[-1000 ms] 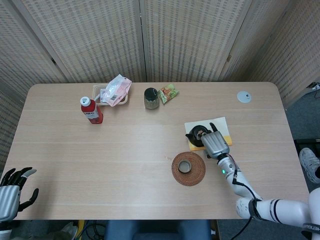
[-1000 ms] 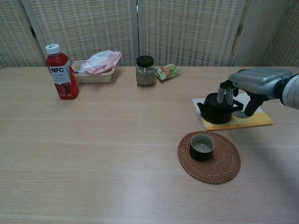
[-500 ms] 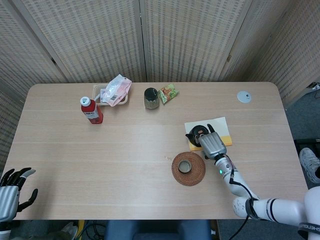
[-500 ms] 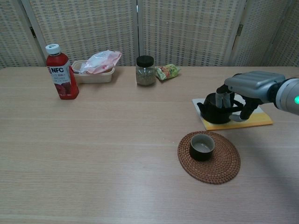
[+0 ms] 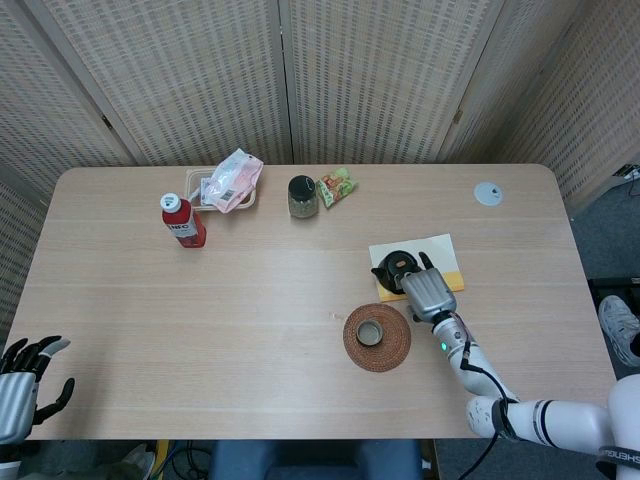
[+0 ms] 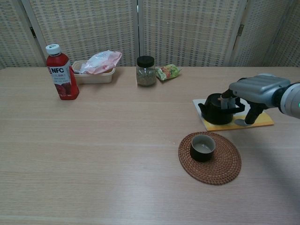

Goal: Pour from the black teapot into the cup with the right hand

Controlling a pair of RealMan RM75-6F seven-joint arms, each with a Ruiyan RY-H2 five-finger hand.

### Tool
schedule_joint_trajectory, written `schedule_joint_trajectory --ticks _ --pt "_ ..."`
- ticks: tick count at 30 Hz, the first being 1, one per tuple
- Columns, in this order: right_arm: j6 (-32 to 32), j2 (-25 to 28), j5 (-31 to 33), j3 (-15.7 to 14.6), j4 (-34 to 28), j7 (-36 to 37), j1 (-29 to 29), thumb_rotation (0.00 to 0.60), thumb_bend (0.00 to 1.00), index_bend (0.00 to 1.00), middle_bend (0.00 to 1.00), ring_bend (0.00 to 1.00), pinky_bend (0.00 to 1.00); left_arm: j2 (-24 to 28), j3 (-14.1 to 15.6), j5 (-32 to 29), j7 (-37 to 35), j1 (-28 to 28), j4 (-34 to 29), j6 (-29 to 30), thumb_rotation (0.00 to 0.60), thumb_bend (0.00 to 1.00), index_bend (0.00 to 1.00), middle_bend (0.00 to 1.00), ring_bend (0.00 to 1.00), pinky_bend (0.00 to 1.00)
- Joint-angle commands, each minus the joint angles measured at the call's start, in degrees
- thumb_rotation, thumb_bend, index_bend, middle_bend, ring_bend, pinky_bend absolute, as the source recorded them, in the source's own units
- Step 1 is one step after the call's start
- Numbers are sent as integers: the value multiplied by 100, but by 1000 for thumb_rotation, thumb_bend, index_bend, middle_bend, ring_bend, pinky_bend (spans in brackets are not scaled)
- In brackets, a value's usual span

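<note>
The right hand (image 6: 255,93) lay over the handle side of the teapot (image 6: 216,109), fingers curled down around it, though a firm hold could not be confirmed. The step seemed the grasp; next would need lifting and tilting the spout toward the cup (image 6: 202,147). The pot was dark, round and glossy on a yellow mat (image 6: 262,120); the cup sat on a woven round coaster (image 6: 225,166). The left hand (image 5: 25,385) rested empty, fingers apart.

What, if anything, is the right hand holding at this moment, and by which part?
It cannot be told: the right hand is at the teapot's handle side, but a closed grip is not visible. The teapot sits on its mat.
</note>
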Motion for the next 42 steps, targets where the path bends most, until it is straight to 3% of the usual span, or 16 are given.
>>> schedule_joint_trajectory --ticks 1,30,32,37,42 --pt "1 19 21 -11 -10 -14 -11 600 322 393 429 298 0 -2 -1 4 -2 -1 -3 3 600 367 245 198 212 90" --pt "-225 65 96 -189 46 -47 -53 600 322 394 429 299 0 5 -10 11 41 -4 -45 -10 600 367 245 198 212 90" --pt "-245 64 91 -198 61 -38 -54 600 288 395 432 303 0 6 -9 10 51 -5 -52 -13 600 367 245 198 212 90" --pt "-300 61 107 -181 83 50 -66 600 5 414 448 319 0 12 -8 9 62 -3 -61 -12 600 367 245 198 212 90" --pt "-346 58 75 -183 108 120 -73 600 0 434 464 334 0 12 -4 1 63 7 -58 -10 600 367 245 198 212 90"
